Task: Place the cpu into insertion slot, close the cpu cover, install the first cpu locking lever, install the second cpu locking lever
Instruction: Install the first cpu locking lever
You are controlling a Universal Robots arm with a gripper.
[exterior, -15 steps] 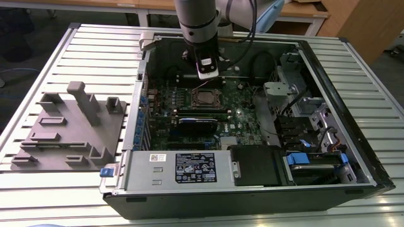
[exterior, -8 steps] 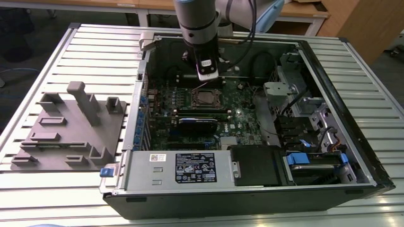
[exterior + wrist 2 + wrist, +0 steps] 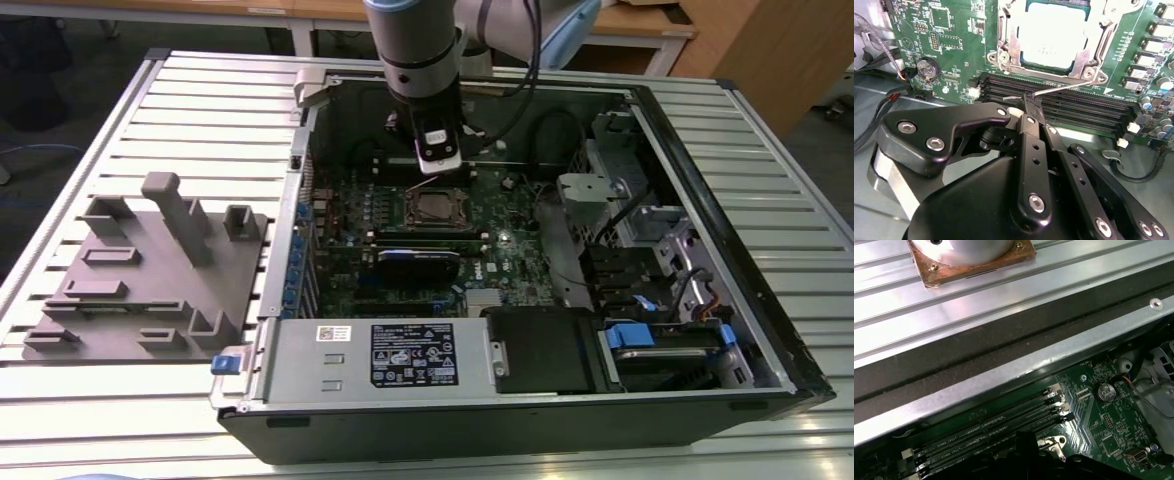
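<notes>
Pincer [image 3: 1029,103] clamped on lock lever [image 3: 1066,88], cpu [image 3: 1054,32] just beyond, under cover [image 3: 1010,42]

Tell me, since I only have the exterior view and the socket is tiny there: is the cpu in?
Observer: Yes. In the second wrist view the cpu shows its silver top through the window of the cpu cover, which lies flat over it.
Operator: What is the hand doing?
Observer: The hand is shut on a locking lever. The lever's thin rod passes between its fingertips, just above the memory slots.
</notes>
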